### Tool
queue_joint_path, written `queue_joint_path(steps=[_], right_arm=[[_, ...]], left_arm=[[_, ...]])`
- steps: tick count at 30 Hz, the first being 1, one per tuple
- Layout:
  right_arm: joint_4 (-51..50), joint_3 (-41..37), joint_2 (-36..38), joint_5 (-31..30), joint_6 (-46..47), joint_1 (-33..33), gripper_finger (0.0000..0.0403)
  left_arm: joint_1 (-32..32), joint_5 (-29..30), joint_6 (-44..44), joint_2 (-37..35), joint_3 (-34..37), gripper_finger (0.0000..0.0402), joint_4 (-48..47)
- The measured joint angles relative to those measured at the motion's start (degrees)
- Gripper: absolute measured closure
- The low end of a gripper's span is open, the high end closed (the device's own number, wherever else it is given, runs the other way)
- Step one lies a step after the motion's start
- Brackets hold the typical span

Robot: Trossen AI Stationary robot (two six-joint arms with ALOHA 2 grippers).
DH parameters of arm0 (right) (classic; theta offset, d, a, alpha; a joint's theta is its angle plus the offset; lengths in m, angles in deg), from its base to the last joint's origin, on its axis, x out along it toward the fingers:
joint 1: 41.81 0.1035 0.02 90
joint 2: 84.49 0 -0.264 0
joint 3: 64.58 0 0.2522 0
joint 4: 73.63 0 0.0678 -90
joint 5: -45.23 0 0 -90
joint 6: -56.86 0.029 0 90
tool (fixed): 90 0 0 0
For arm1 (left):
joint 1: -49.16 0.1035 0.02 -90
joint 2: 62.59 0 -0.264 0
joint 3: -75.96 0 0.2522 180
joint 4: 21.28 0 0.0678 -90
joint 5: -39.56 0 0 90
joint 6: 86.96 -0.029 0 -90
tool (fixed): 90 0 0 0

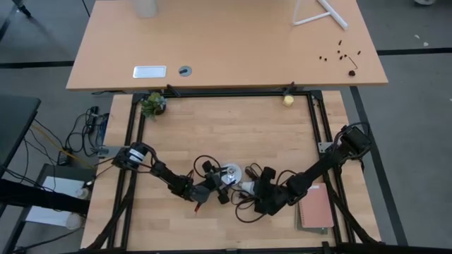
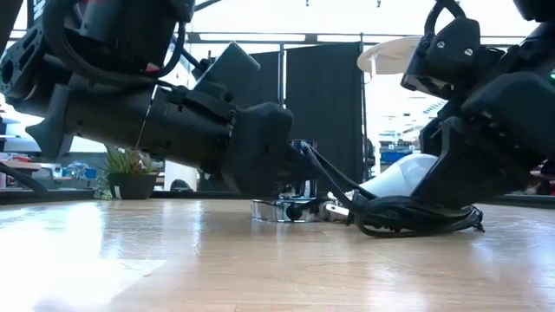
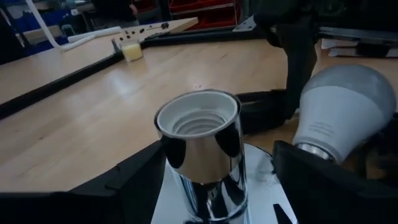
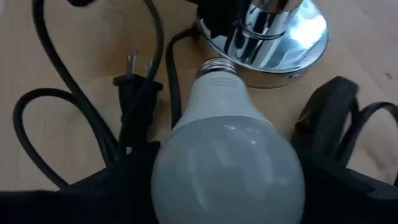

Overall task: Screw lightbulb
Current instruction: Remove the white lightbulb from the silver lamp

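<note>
— While both arms crowd the middle of the table (image 1: 233, 134), what can't you make out from above?
— The bulb (image 1: 246, 187) is only a pale speck between the two grippers there, and the socket (image 1: 230, 173) is half covered by dark links and cord (image 1: 244, 208). The level view is little better: the arms fill most of it, and just the socket's chrome base (image 2: 279, 210) and part of the bulb's dome (image 2: 401, 177) peek out.
— And the wrist views?
— The right one cuts the bulb's (image 4: 227, 165) dome off at the frame edge. Its screw base points at the socket's base (image 4: 280, 37), just beside it but not in it. A plug (image 4: 134, 87) lies on the wood alongside.
— What is the right gripper (image 4: 227, 180) doing?
— Its fingers (image 4: 339, 130) sit either side of the dome, wide, clasping the bulb.
— The left gripper (image 3: 214, 180)?
— Spread apart, one finger (image 3: 124, 183) on each side of the socket's chrome neck (image 3: 202, 155). I can't tell whether they touch it. The threaded mouth faces up, with the bulb (image 3: 339, 115) tilted close beside it.
— Anything else?
— A small yellowish jar (image 3: 131, 51) at the far frame rail.
</note>
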Motion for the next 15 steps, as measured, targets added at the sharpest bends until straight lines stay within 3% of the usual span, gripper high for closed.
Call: queue_joint_path(steps=[7,15], right_arm=[[-1.0,-0.1,1.2,0.1,-0.9,-0.1,0.0134],[-1.1,-0.1,2.5,0.3,-0.6,-0.7,0.0113]], left_arm=[[-0.6,1.1,-1.6,-0.4,0.0,0.0101,0.2],[-0.8,1.8,-3.1,-0.4,0.0,0.0101,1.2]])
